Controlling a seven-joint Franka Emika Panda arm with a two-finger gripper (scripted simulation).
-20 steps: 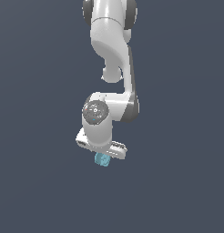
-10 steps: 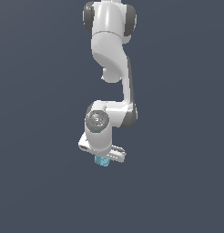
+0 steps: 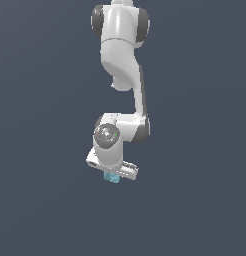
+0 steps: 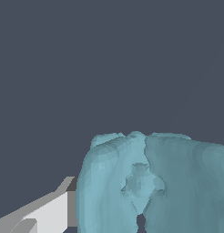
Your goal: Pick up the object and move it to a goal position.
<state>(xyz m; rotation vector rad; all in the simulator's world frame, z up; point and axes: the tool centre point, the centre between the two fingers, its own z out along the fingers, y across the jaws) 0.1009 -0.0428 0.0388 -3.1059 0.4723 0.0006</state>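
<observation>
Arm: one, white, bent low. Gripper [image 3: 113, 176]: pinching the block [image 3: 113, 177], which sits between its fingers [image 4: 41, 214] under the hand. Step, by my reckoning: carrying. Next: hold the grip steady to the goal, which is not visible.

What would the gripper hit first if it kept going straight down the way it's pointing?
Nothing visible: below the gripper and the teal block it holds, only plain dark background shows, though depth there is unclear.
</observation>
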